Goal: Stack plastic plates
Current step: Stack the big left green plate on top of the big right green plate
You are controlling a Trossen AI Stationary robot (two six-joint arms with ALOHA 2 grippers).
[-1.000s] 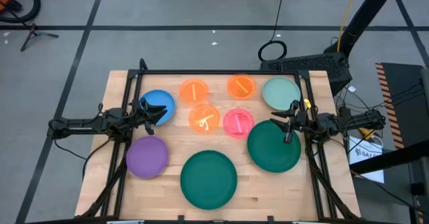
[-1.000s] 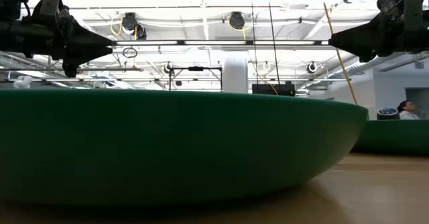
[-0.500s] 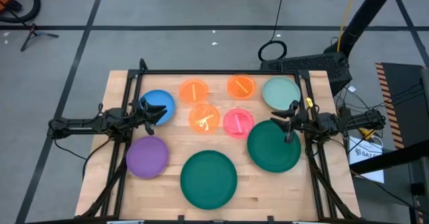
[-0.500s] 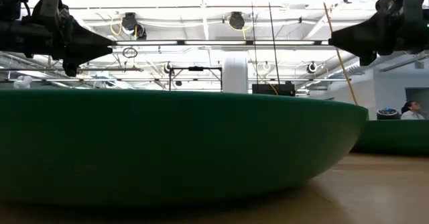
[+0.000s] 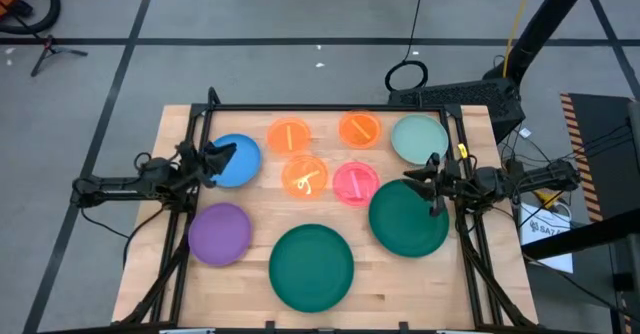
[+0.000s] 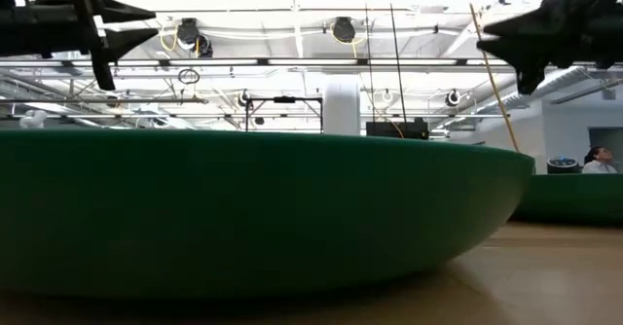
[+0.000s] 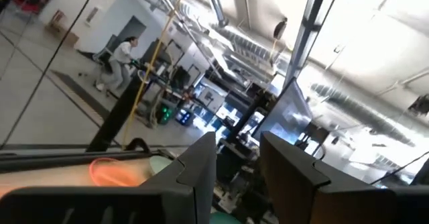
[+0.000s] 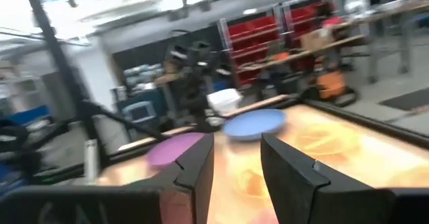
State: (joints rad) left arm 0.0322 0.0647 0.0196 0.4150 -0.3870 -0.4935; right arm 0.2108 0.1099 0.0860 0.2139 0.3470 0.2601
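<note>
Nine plates lie flat on the wooden table. In the high view these are a blue plate (image 5: 238, 160), three small orange plates (image 5: 289, 134) (image 5: 360, 129) (image 5: 305, 175), a pink plate (image 5: 354, 183), a mint plate (image 5: 419, 139), a purple plate (image 5: 219, 233) and two dark green plates (image 5: 408, 217) (image 5: 311, 265). My left gripper (image 5: 217, 156) (image 7: 238, 163) hovers open above the blue plate's left rim. My right gripper (image 5: 418, 182) (image 8: 236, 160) hovers open above the far edge of the right dark green plate. Neither touches anything. The low view is filled by the near dark green plate (image 6: 253, 208).
A black frame (image 5: 330, 109) runs along the table's far edge and down both sides. The arm bases stand at the left and right edges. Bare wood (image 5: 400, 284) shows at the near right corner. A person (image 6: 594, 158) sits in the room behind.
My left gripper has risen and drawn back a little toward the table's left edge, and its fingertips now stand apart in the low view. My right gripper has risen slightly. The plates have kept still.
</note>
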